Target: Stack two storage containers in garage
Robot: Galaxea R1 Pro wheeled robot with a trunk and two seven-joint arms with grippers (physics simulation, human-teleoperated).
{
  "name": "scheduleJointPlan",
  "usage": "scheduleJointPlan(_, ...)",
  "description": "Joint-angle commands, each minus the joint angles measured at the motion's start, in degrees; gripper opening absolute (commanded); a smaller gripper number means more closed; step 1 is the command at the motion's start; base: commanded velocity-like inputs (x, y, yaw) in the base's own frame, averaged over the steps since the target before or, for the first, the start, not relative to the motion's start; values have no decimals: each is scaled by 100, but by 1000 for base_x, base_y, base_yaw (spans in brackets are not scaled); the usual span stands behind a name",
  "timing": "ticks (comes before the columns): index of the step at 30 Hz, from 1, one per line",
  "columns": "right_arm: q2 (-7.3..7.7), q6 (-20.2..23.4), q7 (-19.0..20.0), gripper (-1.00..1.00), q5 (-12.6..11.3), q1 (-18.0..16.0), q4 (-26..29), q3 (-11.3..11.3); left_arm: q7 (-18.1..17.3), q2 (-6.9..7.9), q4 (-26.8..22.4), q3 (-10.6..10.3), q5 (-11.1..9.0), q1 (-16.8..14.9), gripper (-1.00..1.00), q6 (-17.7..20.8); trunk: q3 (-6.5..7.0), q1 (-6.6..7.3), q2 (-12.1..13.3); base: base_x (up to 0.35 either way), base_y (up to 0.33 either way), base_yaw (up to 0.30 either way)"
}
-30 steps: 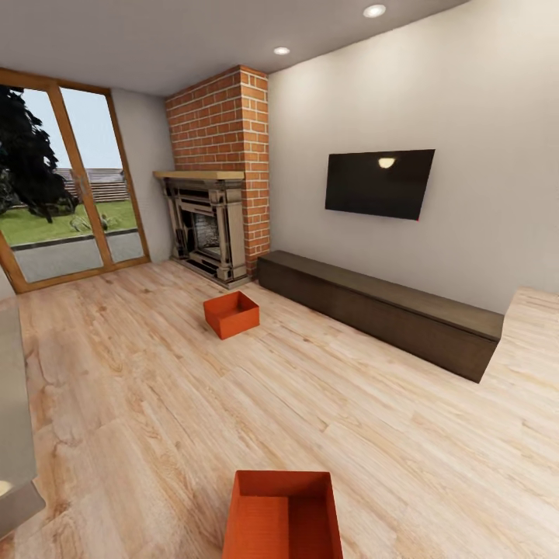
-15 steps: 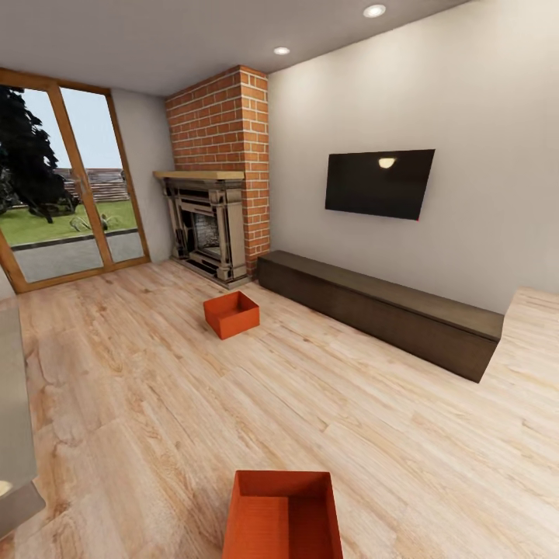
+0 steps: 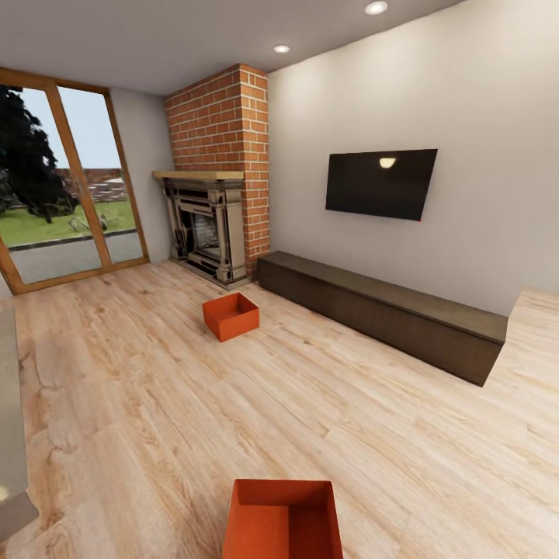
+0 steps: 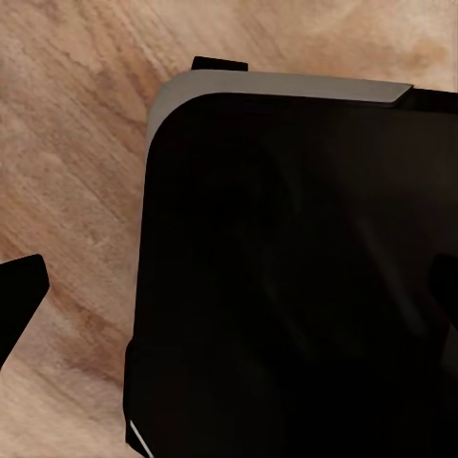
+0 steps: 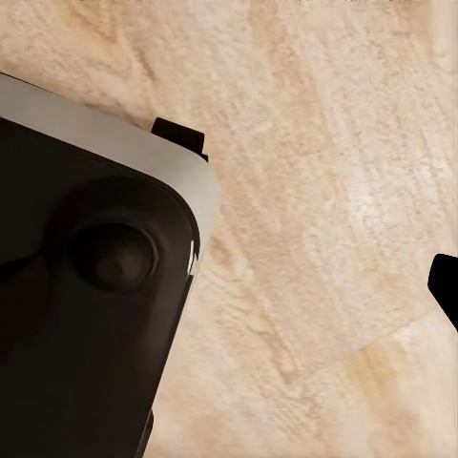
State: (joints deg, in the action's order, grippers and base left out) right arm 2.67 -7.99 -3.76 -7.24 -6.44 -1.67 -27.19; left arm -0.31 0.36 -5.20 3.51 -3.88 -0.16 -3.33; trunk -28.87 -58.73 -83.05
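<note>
**Both wrists aimed down at the robot's own body, fingers barely in sight**

In the left wrist view, one dark left fingertip (image 4: 19,296) pokes in at the picture's edge, tapering to a blunt point. The robot's black body (image 4: 286,277) with its rounded corner and pale grey rim (image 4: 286,86) lies beyond it. A second finger cannot be made out against that black, so how the jaws stand is unclear.

In the right wrist view, a dark right fingertip (image 5: 447,286) shows at the edge. The same black shell (here with a round knob-like bulge (image 5: 114,253)) and grey rim sit across from it. Its jaw spacing cannot be judged either.
</note>
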Motion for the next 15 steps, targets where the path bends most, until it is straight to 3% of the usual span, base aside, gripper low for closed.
scheduleJointPlan(1, -3, -36, -2, 100, -59, -6, -18, -49, -4, -1, 1, 27, -36, -2, 100, -14, -5, 0, -3, 5, 0, 0)
scheduleJointPlan(15, 10, -36, 3, 100, -55, -6, -18, -49, -4, -1, 1, 27, -42, -2, 100, -16, -5, 0, -3, 0, 0, 0)
